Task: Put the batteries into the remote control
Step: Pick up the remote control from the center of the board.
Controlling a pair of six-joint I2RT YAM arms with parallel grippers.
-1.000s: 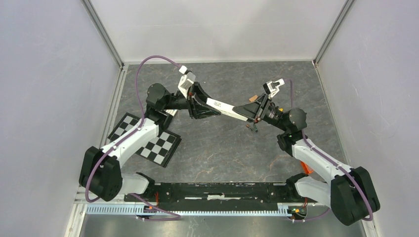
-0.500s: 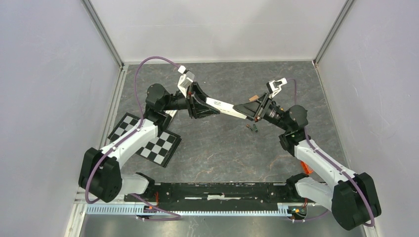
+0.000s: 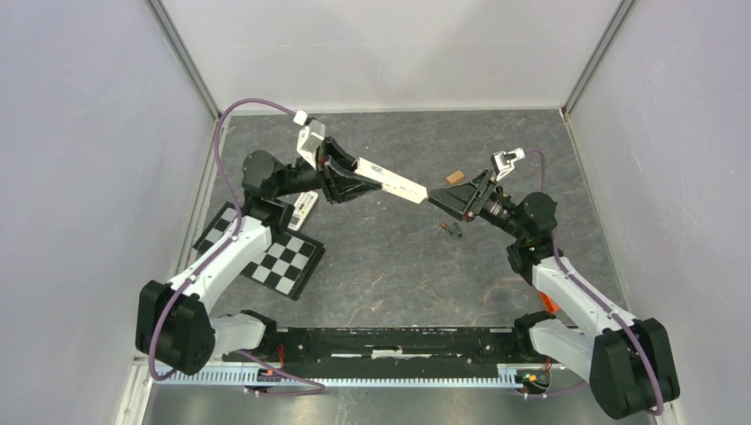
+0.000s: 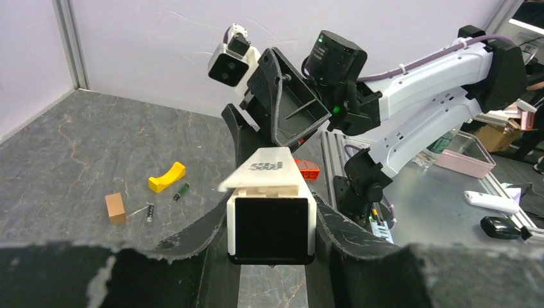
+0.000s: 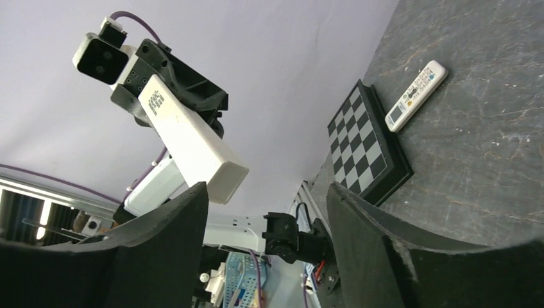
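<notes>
The right end effector (image 3: 452, 199) now stands spread, where a moment ago it pinched the far end of the white bar (image 3: 394, 182); in the right wrist view its two fingers (image 5: 160, 256) gape wide with nothing between them, and the bar's square end hangs just off their tips; the left end effector (image 3: 359, 177) is pressed onto the other end of the bar, and in the left wrist view the bar (image 4: 271, 199) sits clamped between the dark fingers; the left arm has swung toward the upper left of the overhead frame, carrying the bar with it, so the bar rides on one arm alone

That shift uncovers the remote control (image 3: 304, 210), lying on the table (image 3: 390, 274) left of centre, touching the far edge of the checkerboard (image 3: 266, 252); the batteries (image 3: 454, 229) lie on the table right of centre, just below the right end effector and well apart from the remote control; nothing is loaded yet; by my reading the right arm, freed of the bar, is the one placed to go for the batteries, while the bar probably needs setting down out of the way
</notes>
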